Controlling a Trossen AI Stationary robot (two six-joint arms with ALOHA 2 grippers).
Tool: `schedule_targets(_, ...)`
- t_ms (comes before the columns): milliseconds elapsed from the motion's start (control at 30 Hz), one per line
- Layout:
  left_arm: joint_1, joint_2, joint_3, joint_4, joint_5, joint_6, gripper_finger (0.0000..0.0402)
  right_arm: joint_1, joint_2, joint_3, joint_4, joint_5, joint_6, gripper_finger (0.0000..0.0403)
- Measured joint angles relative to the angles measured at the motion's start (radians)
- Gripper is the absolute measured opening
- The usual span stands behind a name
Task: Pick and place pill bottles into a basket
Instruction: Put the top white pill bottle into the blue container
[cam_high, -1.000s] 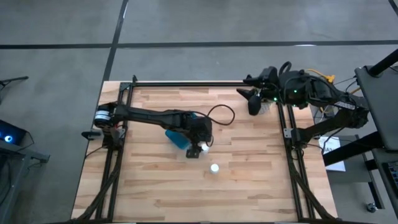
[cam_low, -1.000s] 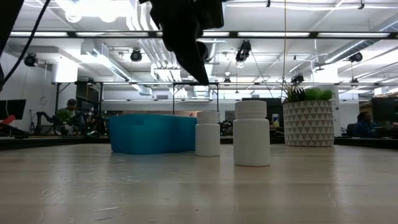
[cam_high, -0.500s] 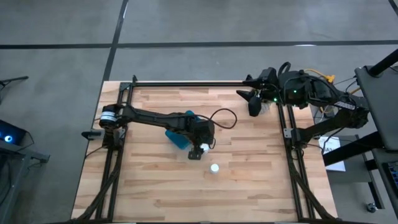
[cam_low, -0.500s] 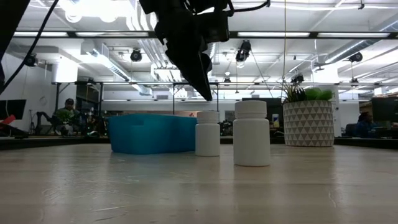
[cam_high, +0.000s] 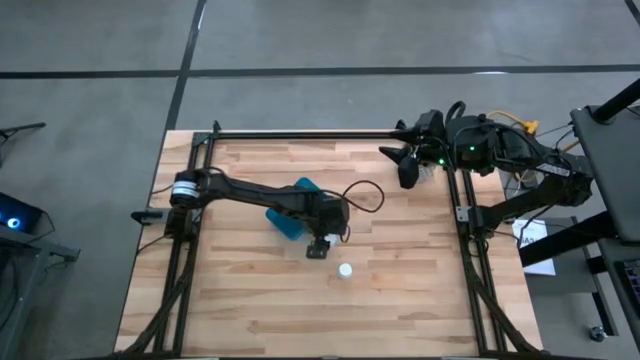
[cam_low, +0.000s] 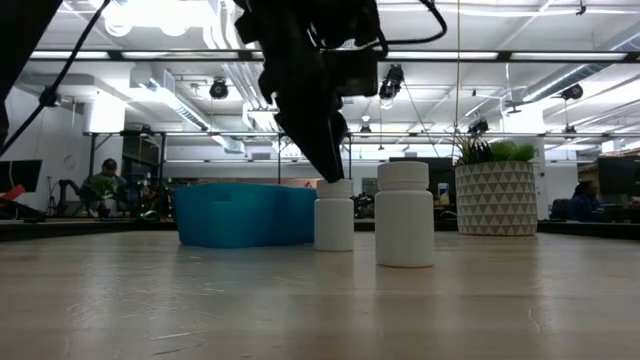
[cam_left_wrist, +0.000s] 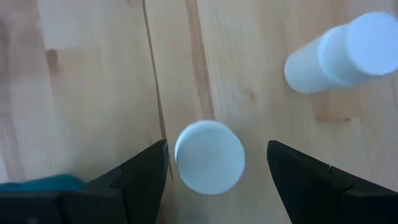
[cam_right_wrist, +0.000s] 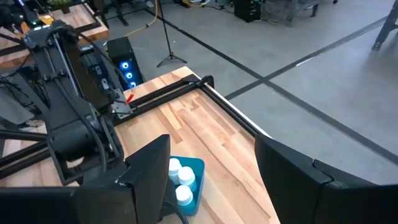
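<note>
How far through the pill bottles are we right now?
Done: some bottles already sit in the basket; three white caps show there in the right wrist view, and the count beyond that is hidden. In hand: nothing gripped yet. The left gripper, open, hangs straight over one upright bottle beside the basket. Left: that bottle and the second bottle on the table. The right gripper waits, open, at the table's far right edge.

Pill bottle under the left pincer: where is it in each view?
High: small white round-capped plastic pill bottle, mid-table, beside the teal-blue rectangular plastic basket.
Low: centre, right of the basket.
Left wrist: between the open pincer's fingers.
Right wrist: not visible.
Shared landmark: basket.
</note>
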Motion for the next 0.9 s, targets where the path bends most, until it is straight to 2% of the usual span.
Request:
schedule_targets(400, 0.028, 0.007, -0.004, 0.007, -0.026, 0.02, 0.0256, 0.0, 0.0, 0.0, 0.001, 0.0, 0.0, 0.0226)
schedule_targets(600, 0.03, 0.028, -0.005, 0.016, 0.013, 0.021, 0.0256, 0.0, 0.0, 0.0, 0.001, 0.0, 0.0, 0.0226)
schedule_targets(900, 0.03, 0.036, -0.008, 0.012, 0.016, 0.018, 0.0256, 0.0, 0.0, -0.002, 0.001, 0.001, 0.0, 0.0226)
